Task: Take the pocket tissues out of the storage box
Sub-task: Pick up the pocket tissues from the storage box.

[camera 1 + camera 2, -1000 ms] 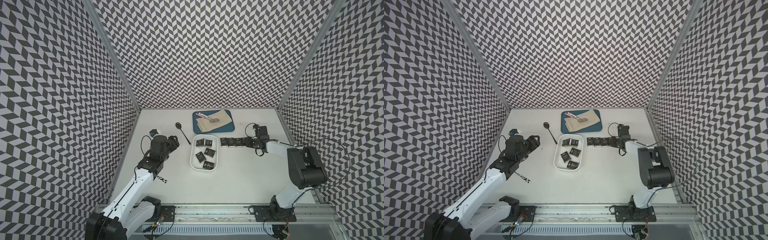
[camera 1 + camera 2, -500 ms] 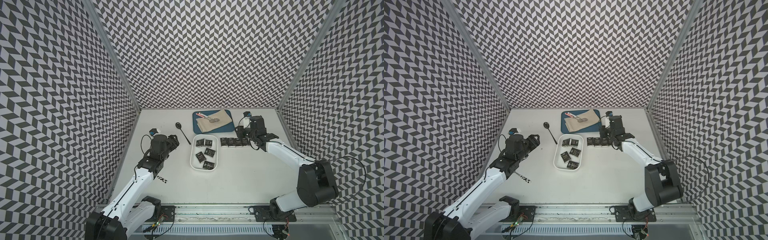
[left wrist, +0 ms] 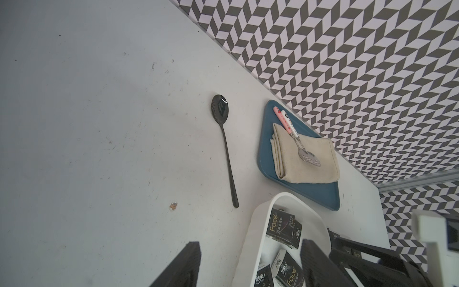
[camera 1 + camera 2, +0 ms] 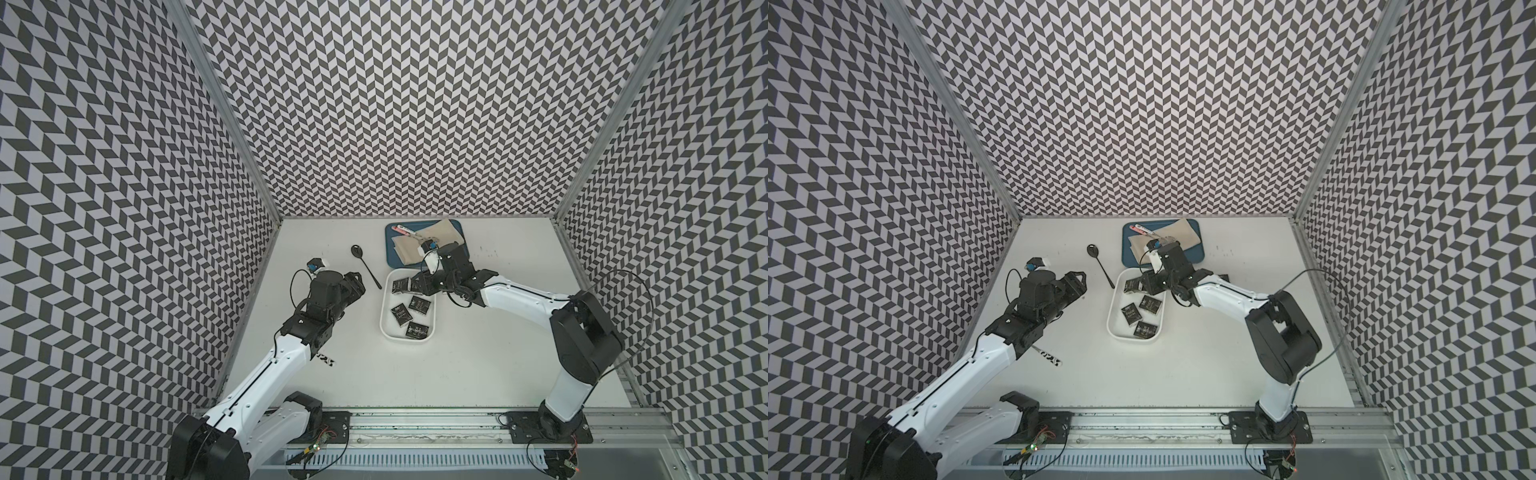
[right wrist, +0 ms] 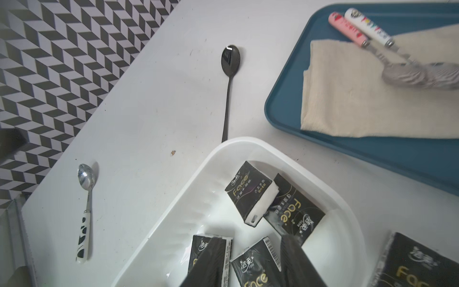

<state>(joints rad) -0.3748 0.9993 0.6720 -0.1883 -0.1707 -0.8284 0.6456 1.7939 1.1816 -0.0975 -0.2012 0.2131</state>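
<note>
Black "Face" pocket tissues lie scattered in the white storage box, 4 packets in a row just outside it

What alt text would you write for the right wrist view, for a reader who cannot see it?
The right gripper, jaws apart, hovers over black pocket tissues lying in the white storage box. Beside the box, a black spoon and a patterned-handled spoon lie on the white table, and a blue tray holds a beige cloth.
</note>
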